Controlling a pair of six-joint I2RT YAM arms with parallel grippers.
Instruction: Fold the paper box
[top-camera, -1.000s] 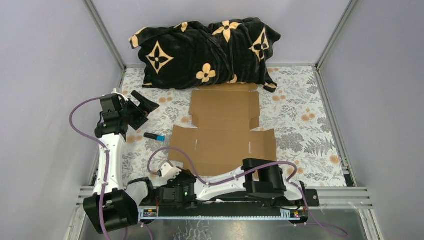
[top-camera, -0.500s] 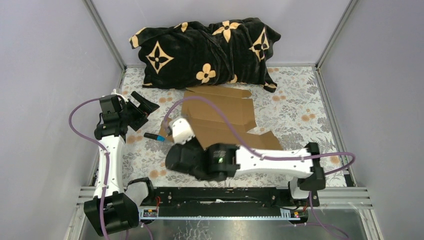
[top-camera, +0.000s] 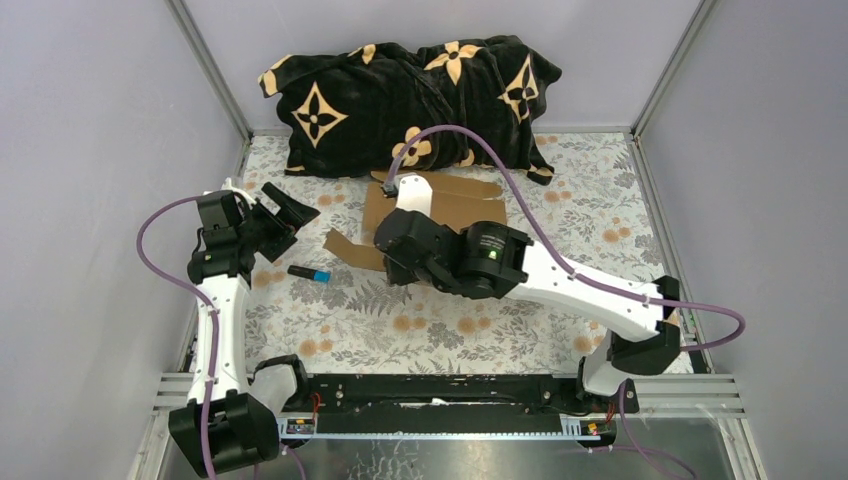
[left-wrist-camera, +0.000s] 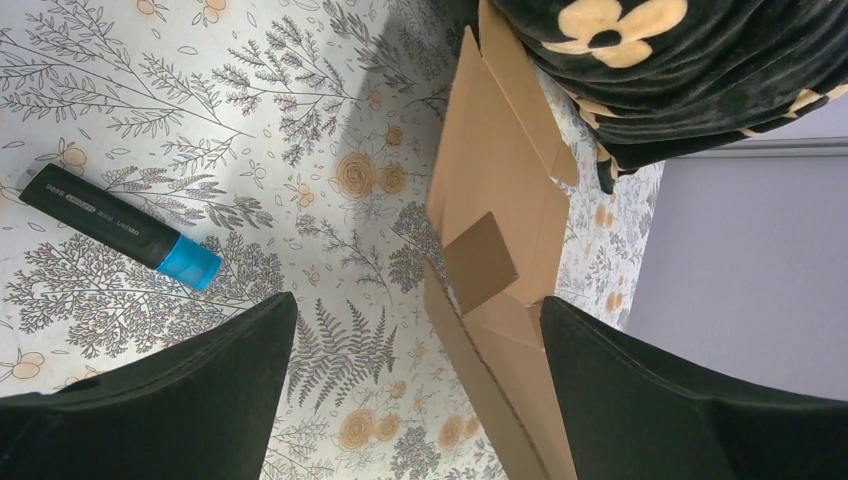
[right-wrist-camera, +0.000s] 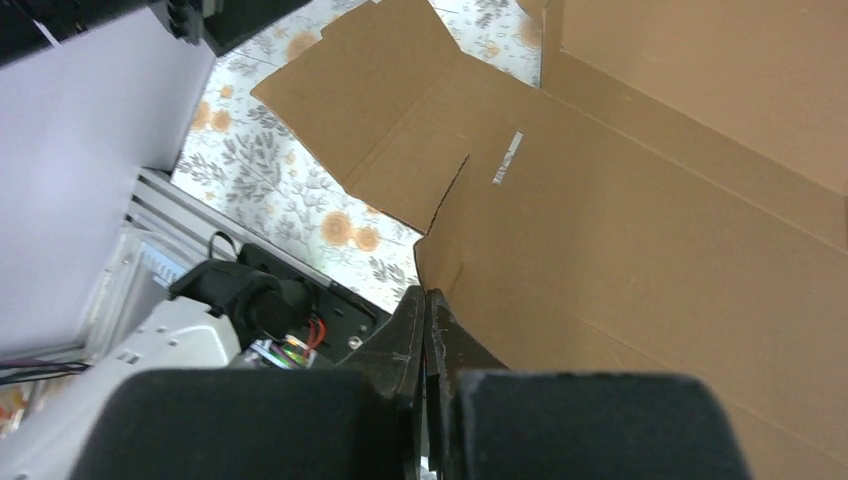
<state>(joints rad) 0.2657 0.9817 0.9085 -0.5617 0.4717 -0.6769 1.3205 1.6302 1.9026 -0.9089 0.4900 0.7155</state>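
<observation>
Our right tool (right-wrist-camera: 425, 312) has swung in and now pinches the paper box (top-camera: 468, 205) edge, lifting the near panel. First fold begins — left tool (left-wrist-camera: 417, 308) waits, open.

I am looking into a small booth closed in by plain lavender walls: one on the left (top-camera: 90, 150), one on the right (top-camera: 760, 150) and one at the back (top-camera: 610, 50). Slim aluminium posts (top-camera: 208, 68) run up the two far corners. The tabletop (top-camera: 450, 335) wears a pale cloth printed with grey ferns and orange flowers. A black cushion (top-camera: 400, 95) with tan flower motifs lies against the back wall. The light is even and the shadows are soft.
</observation>
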